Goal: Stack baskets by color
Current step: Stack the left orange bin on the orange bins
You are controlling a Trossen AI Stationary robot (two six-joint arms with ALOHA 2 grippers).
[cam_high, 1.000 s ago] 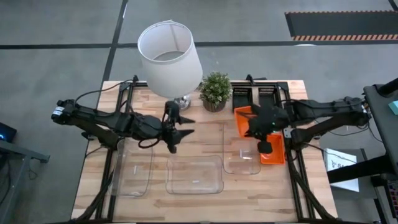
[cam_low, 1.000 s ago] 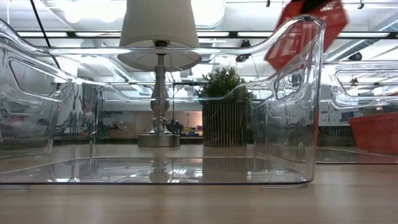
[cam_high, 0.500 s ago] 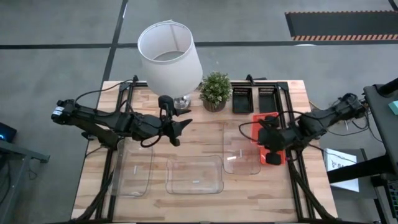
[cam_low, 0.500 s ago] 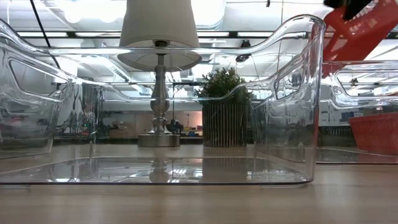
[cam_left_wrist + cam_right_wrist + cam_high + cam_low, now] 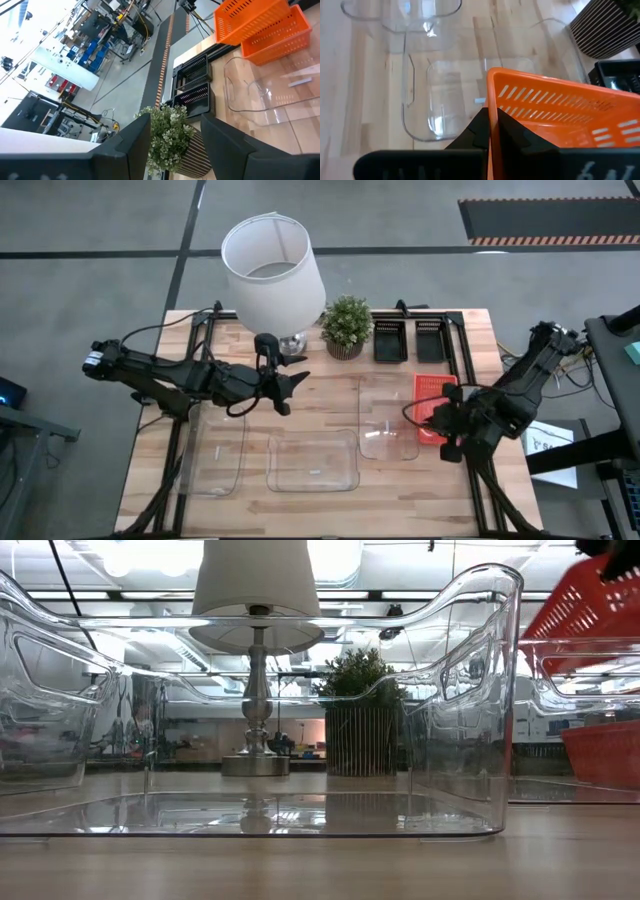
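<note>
Nearest the front edge of the table (image 5: 250, 510), the middle clear basket (image 5: 313, 461) was seen lying flat, with the left clear basket (image 5: 216, 456) beside it and the right clear basket (image 5: 388, 420) set a little farther back. None of the three had been nested into another.

Just beyond the right clear basket, the right gripper (image 5: 491, 123) was found clamped tight on the rim of a red-orange basket (image 5: 250, 20), which was held tilted in the air. A second red-orange basket (image 5: 280, 42) was seen resting on the table below it, beside the right clear basket. The step in hand was judged to be the stacking of the red-orange pair: the carried one had been brought over its mate but was not yet seated. For the next move, levelling of the held basket, alignment of its corners with the one below, and a straight lowering before any release would be called for; a skewed descent could leave it wedged on the lower rim.

Farther back, the left gripper (image 5: 288, 390) was held above the table near the lamp (image 5: 272, 272), its fingers parted about halfway with nothing between them.

At the far edge, two black baskets (image 5: 389, 340) were seen side by side, unstacked, next to the potted plant (image 5: 347, 323).
</note>
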